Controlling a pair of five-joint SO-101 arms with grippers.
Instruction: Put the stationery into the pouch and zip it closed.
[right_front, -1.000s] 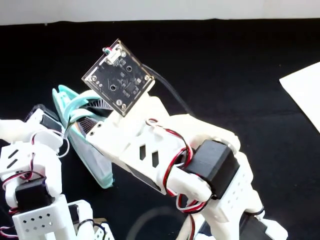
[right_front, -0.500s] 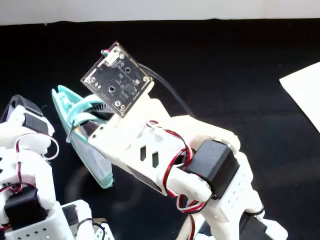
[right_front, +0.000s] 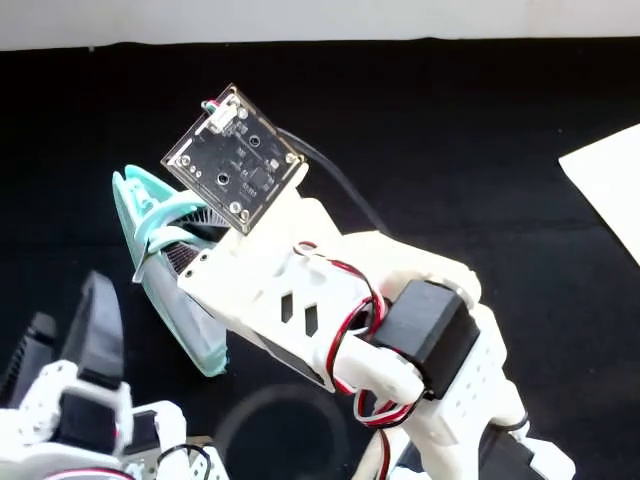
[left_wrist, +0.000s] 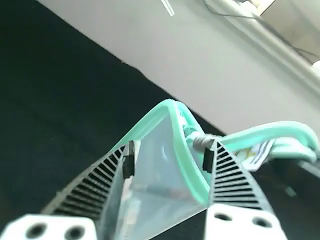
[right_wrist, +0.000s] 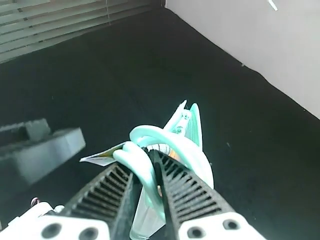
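Note:
A clear pouch (right_front: 190, 325) with mint-green edging stands tilted on the black table, its pointed corner up. My right gripper (right_front: 186, 236) is shut on the pouch's mint strap (right_wrist: 145, 150), pinched between the ribbed fingers (right_wrist: 181, 186). A paper tag (right_wrist: 101, 156) sticks out beside the strap. My left gripper (right_front: 66, 332) stands open low at the near left, a little apart from the pouch. In the left wrist view the pouch (left_wrist: 161, 172) shows between the spread fingers (left_wrist: 227, 172), and a thin pen-like shape lies inside it. Whether its zip is closed is hidden.
A white sheet of paper (right_front: 612, 182) lies at the table's right edge. A pale wall (right_front: 320, 18) borders the far side of the black cloth. The right arm's camera board (right_front: 233, 158) and body cover the table's middle.
My left arm has drawn back from the pouch's left side, down toward the near left corner. The right gripper and pouch have barely shifted.

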